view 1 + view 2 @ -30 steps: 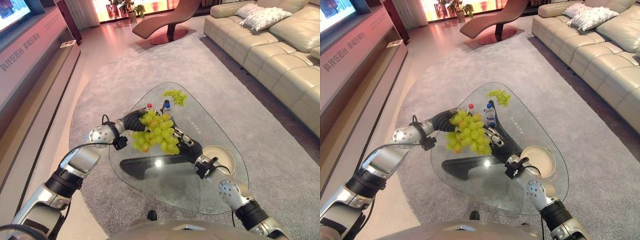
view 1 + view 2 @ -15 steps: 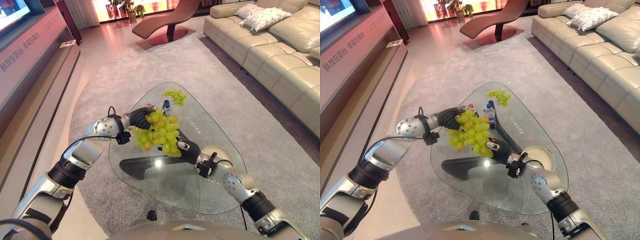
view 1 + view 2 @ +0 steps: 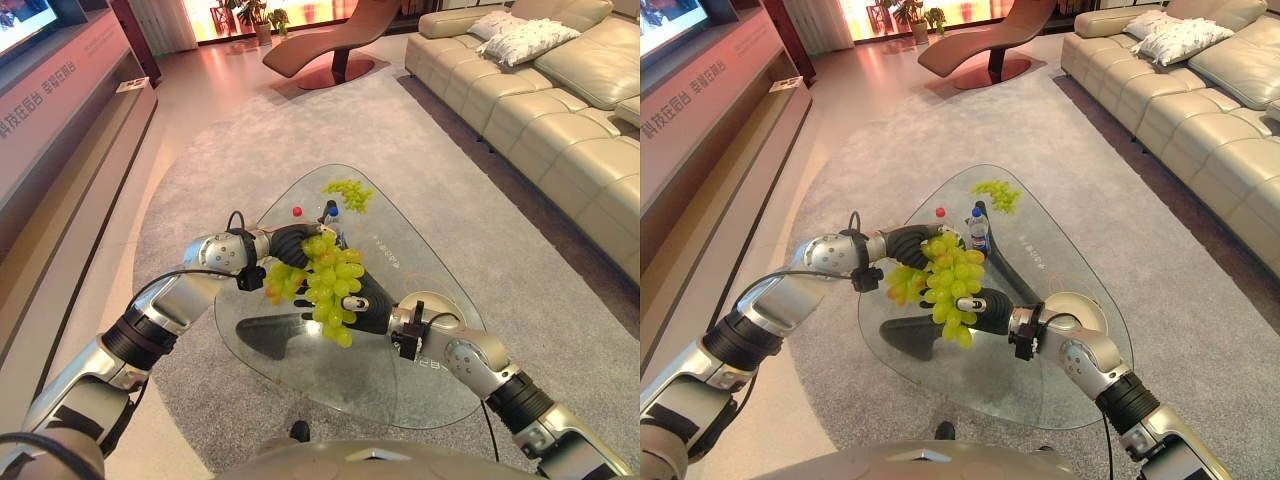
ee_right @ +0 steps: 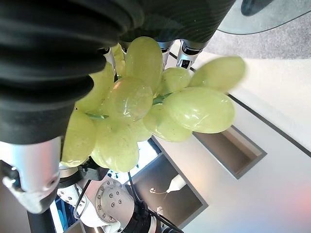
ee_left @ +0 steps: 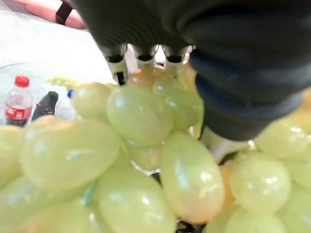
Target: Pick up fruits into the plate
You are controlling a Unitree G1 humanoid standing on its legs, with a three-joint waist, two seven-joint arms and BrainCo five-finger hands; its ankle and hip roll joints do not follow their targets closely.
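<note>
Hands: left hand [image 3: 290,243] held the grape bunch [image 3: 325,280], right hand was still open around it.
Change: bunch had stayed in about the same spot.
Meaning: drop-off was probably close.

Both the left arm [image 3: 165,308] and the right arm [image 3: 478,362] are showing rounded silver-grey shells, with black ribbed bands sitting between the segments. A round silver joint is capping each wrist, a small black block beside it. Dark ribbed covers are wrapping the left hand [image 3: 291,242] and right hand [image 3: 370,299].

Bare glass table [image 3: 400,385] nearside; 2 bottles [image 3: 979,231] far side.
</note>
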